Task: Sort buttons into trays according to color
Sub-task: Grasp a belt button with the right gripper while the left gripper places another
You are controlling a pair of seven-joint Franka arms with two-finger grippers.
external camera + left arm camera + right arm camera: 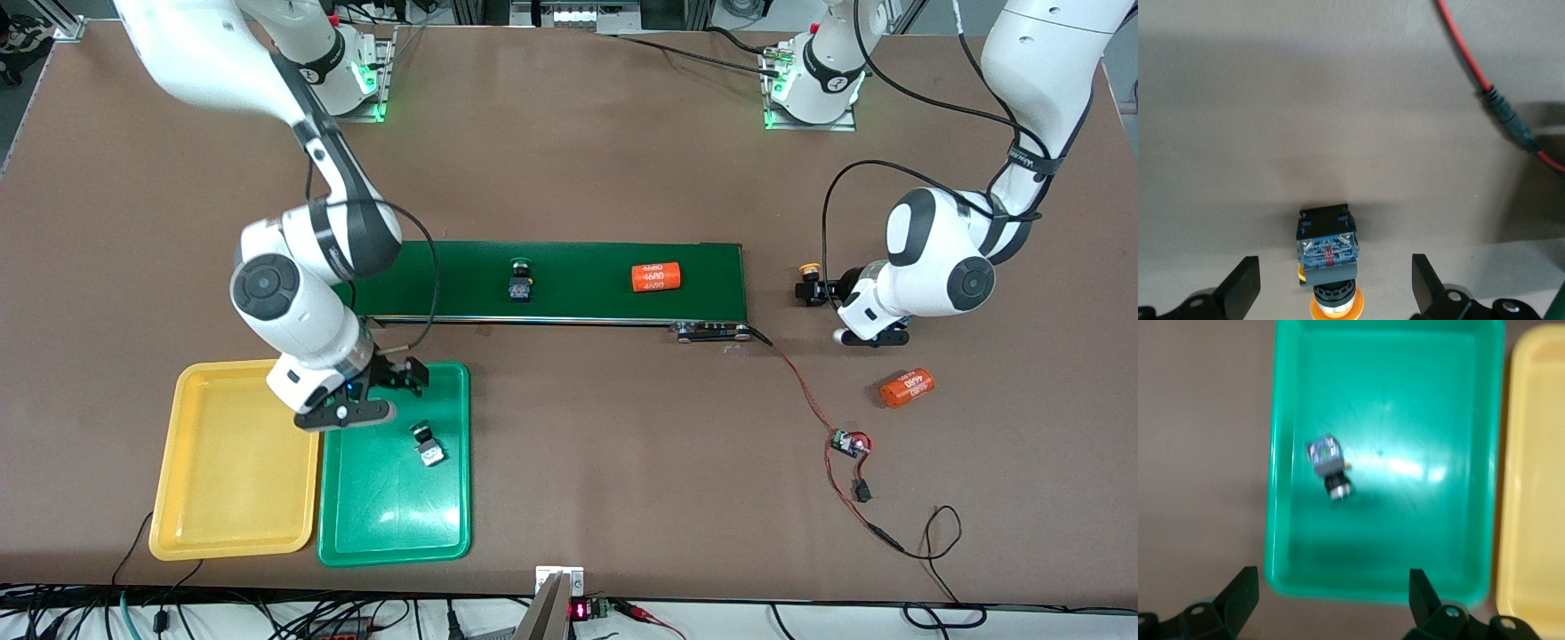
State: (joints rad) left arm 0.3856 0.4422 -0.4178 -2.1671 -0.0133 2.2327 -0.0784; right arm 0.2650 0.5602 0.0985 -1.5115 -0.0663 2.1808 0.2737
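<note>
A yellow-capped button (1328, 257) lies on the bare table between the spread fingers of my open left gripper (1335, 288), which touch nothing; in the front view that button (808, 283) sits off the belt's end, with the left gripper (822, 293) around it. A green-capped button (520, 280) lies on its side on the conveyor belt (587, 302). Another button (428, 443) lies on its side in the green tray (391, 524); the right wrist view shows this button (1330, 467) and the green tray (1391, 387). My right gripper (404, 378) hangs open and empty over that tray's edge farthest from the front camera. The yellow tray (231, 498) beside it holds nothing.
An orange cylinder (656, 276) lies on the belt, and another orange cylinder (907, 388) lies on the table near the left arm. A small circuit board (849, 442) with red and black wires (800, 382) trails from the belt's end toward the front camera.
</note>
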